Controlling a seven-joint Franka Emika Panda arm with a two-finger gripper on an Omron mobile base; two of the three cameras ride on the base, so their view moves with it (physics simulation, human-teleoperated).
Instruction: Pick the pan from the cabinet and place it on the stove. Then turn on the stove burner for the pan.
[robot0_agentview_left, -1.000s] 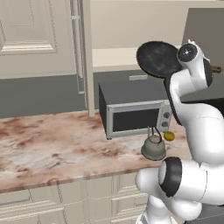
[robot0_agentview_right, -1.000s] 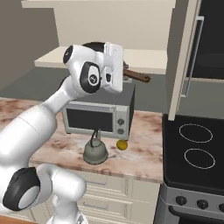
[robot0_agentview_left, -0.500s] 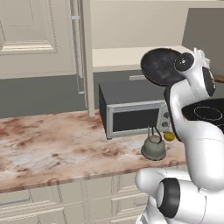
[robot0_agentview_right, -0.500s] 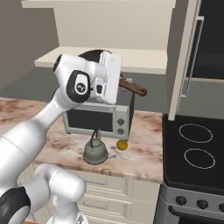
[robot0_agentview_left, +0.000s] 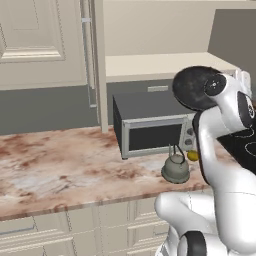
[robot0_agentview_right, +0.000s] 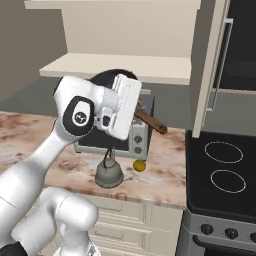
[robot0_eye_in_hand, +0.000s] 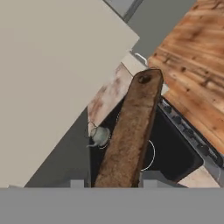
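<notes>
Gripper (robot0_agentview_right: 139, 111) clamped on the pan (robot0_agentview_left: 195, 88) by its handle, high above the microwave (robot0_agentview_left: 152, 128), I'm carrying it tilted toward the stove (robot0_agentview_right: 225, 170), clearing the cabinet (robot0_agentview_right: 210, 65) door.

A rendered home kitchen. A marbled brown counter (robot0_agentview_left: 60, 165) is running above cream drawer units (robot0_agentview_left: 75, 230); a grey microwave (robot0_agentview_left: 152, 132) and kettle (robot0_agentview_right: 109, 172) are sitting on it, a black cooktop (robot0_agentview_right: 222, 175) with 2 white rings is lying beside, and cream cupboards (robot0_agentview_left: 40, 45) are hanging overhead.
</notes>
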